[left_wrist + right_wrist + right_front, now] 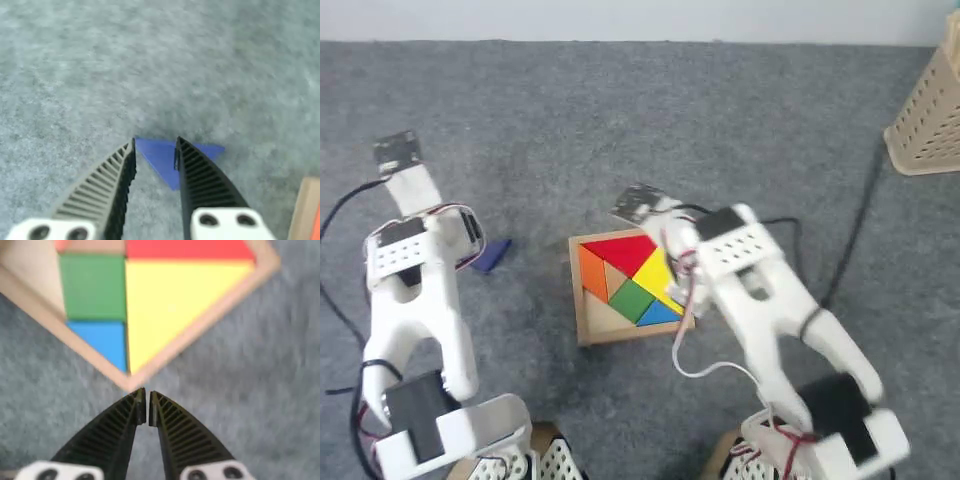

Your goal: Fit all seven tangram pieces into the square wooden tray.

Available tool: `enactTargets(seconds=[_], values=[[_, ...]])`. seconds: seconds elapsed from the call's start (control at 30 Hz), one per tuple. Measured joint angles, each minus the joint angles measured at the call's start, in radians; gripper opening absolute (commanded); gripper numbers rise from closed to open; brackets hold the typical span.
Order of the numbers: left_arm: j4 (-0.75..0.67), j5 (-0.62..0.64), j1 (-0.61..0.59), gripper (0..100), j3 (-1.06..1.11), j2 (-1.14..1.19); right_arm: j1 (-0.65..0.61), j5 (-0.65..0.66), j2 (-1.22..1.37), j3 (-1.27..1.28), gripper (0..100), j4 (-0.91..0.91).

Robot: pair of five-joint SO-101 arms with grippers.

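Note:
The square wooden tray [588, 330] lies mid-table holding red [620, 250], orange, yellow [170, 305], green [92, 286] and light blue [102, 340] pieces, with bare wood [25, 275] at one side. A dark blue triangle [159, 155] lies flat on the carpet left of the tray [306, 210]. My left gripper [155, 145] is open, low over that triangle [496, 252], with one finger on each side of its near corner. My right gripper [147, 399] is shut on nothing, its tips just outside the tray's corner by the yellow and light blue pieces. In the high view it [682, 296] sits over the tray's right side.
Grey carpet covers the table. A beige perforated container [930, 110] stands at the far right back. Cables trail beside both arms, and the arm bases stand at the front edge.

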Motion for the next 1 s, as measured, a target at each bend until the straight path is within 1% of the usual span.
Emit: enactTargets(seconds=[0.1,0.17,0.27,0.37,0.43,0.6,0.77,1.0], values=[[0.071,-0.103,0.037,18,-0.037,0.017,0.098,-0.002,-0.095,0.147,0.6,-0.028],[0.12,-0.189,0.041,20,-0.08,0.071,0.176,-0.002,-0.153,0.249,0.6,-0.068],[0.244,-0.358,0.041,21,-0.181,0.181,0.29,-0.003,-0.253,0.394,0.6,-0.129],[0.388,-0.552,0.038,21,-0.299,0.267,0.351,-0.003,-0.367,0.526,0.6,-0.189],[0.433,-0.643,0.023,21,-0.37,0.279,0.362,-0.002,-0.45,0.606,0.6,-0.23],[0.437,-0.795,0.015,21,-0.45,0.292,0.368,-0.002,-0.637,0.76,0.6,-0.281],[0.362,-0.898,0.012,21,-0.46,0.371,0.374,0.031,-0.753,0.844,0.6,-0.287],[0.315,-0.956,0.026,21,-0.462,0.489,0.374,0.035,-0.844,0.882,0.6,-0.287]])
